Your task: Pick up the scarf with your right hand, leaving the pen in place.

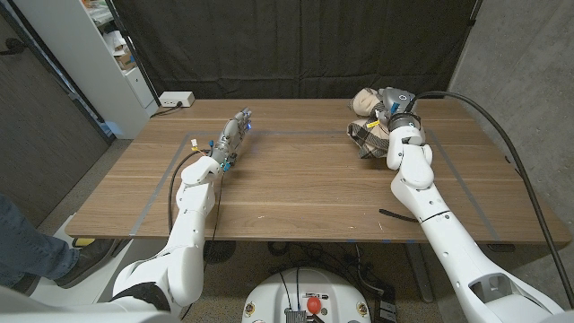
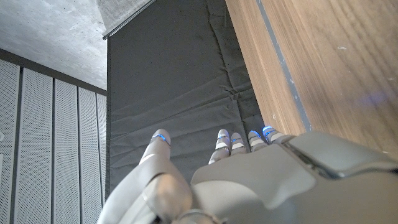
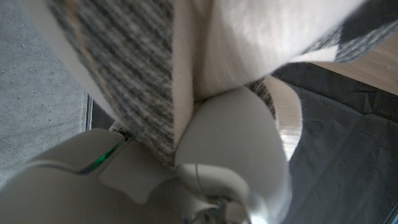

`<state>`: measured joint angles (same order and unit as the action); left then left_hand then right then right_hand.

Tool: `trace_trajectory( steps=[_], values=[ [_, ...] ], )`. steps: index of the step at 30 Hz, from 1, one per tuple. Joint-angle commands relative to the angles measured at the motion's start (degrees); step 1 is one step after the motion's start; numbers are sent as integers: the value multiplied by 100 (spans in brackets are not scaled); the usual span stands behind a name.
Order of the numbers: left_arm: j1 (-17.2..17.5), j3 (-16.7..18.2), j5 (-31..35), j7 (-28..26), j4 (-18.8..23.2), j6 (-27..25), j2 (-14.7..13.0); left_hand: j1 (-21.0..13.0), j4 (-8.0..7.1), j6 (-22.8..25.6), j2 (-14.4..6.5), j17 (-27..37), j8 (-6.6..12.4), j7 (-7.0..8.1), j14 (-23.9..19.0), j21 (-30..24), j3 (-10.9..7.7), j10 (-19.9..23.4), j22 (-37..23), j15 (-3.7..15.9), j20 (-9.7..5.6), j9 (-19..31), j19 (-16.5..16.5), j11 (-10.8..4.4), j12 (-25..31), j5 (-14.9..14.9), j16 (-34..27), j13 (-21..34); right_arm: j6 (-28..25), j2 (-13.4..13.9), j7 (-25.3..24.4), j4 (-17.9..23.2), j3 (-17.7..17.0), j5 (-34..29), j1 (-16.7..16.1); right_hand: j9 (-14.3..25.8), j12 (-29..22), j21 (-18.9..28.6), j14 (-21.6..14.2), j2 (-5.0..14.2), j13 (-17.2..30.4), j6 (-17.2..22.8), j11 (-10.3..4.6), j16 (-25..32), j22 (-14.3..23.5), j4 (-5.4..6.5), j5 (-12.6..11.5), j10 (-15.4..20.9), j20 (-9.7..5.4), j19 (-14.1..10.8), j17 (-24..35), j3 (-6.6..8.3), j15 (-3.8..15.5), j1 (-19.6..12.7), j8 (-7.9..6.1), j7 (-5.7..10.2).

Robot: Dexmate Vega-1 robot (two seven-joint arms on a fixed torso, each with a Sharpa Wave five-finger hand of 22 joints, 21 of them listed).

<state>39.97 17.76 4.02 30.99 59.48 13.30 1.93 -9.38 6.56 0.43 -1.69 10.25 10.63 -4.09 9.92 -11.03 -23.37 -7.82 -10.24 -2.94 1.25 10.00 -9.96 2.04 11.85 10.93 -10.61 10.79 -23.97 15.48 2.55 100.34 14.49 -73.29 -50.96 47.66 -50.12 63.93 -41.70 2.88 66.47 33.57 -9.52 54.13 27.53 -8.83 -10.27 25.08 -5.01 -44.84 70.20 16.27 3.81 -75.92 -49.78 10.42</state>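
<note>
The wooden table (image 1: 296, 193) takes up most of the scene, with tape lines marking a work area across its top. At its far right the robot's right arm reaches out long, and the right hand (image 1: 392, 118) sits in the scarf (image 1: 369, 135), a cream and grey checked bundle bunched at the far right of the table. From the wrist camera, folds of that cloth press right against the fingers (image 3: 239, 146), so I judge the hand is clenched on the scarf; whether the bundle is clear of the wood yet I cannot tell. The arm's straight reach makes sense: the scarf lies far out, and coming at it roughly level keeps the forearm off the rest of the table.

On the left, the left hand (image 1: 229, 144) waits at the far left-centre of the table, well apart from the scarf, fingers (image 2: 225, 142) extended and grasping nothing. It seems parked there simply to stay out of the way.

Smallest is the pen (image 1: 396, 215), a dark stick near the front right edge, beside the right forearm. It lies well apart from the scarf, so lifting the cloth should not disturb it.
</note>
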Motion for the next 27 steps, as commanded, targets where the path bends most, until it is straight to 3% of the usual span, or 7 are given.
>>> trace_trajectory(
  steps=[1, 27],
  values=[
    [42, -46, 15, -21, 132, -79, -1, -2, 35, 10, -41, 24, 23, -13, 259, -39, -17, -3, -18, -20, 17, 23, -759, -15, 12, -9, -22, 14, 57, -7, -42, 193, -86, -63, -44, 2, 50, 105, -70, 438, 32, 25, 16, 72, -20, 25, -12, 60, -677, 48, 9, 7, 842, -487, -40, -4],
    [175, -131, -38, -20, 356, -183, -6, -4, 42, 13, -48, 23, 19, -12, 264, -39, -13, 4, -18, -22, 20, 23, -762, -10, 13, -10, -20, 14, 109, -61, -23, 656, -254, -246, -120, -1, 125, 433, -91, 434, 77, 24, 9, 175, -177, 36, -13, 137, -704, 133, 7, 19, 843, -460, -61, -20]
  ],
)
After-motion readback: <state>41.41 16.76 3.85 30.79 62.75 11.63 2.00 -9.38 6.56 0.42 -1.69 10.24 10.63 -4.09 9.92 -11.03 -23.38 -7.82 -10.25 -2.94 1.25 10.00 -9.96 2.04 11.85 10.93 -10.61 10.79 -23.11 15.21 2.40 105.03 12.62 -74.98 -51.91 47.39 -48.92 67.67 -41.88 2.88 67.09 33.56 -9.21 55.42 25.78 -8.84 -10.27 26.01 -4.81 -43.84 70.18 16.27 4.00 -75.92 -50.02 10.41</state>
